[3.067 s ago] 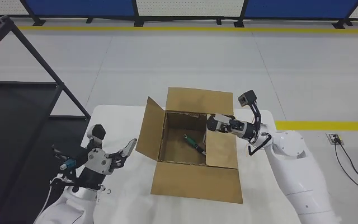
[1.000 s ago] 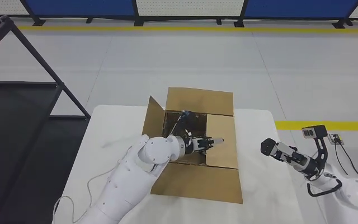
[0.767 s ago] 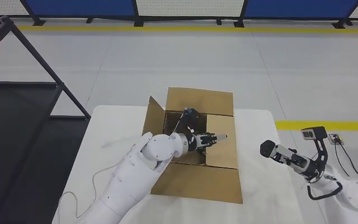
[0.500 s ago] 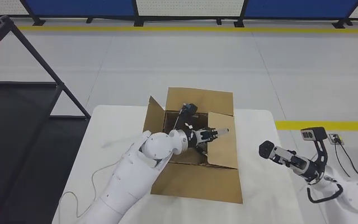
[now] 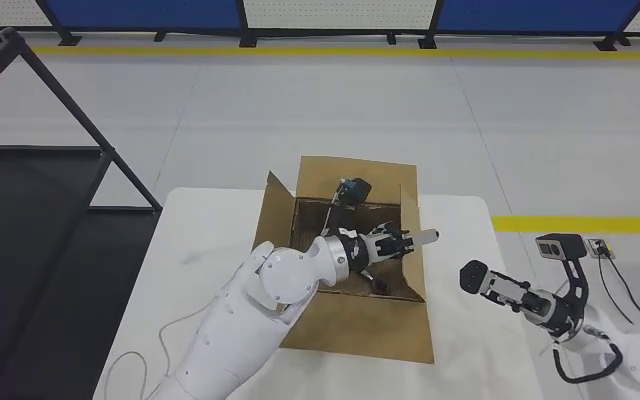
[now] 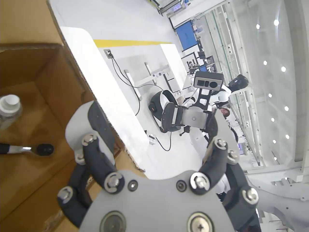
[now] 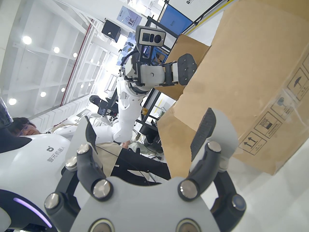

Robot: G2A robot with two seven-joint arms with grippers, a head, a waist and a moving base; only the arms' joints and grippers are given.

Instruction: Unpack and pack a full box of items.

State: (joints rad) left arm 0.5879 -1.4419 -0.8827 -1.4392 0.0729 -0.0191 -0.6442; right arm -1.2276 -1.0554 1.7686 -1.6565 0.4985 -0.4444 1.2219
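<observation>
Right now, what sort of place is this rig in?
Probably a robot test hall or lab: blue partition panels, a yellow floor line, and a high white ceiling with rows of spotlights.

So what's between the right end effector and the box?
Just bare table. In the top view the open right end effector sits off the box's side, with nothing between them.

Open cardboard box [image 5: 372,330], bottle [image 6: 9,107] inside
</observation>
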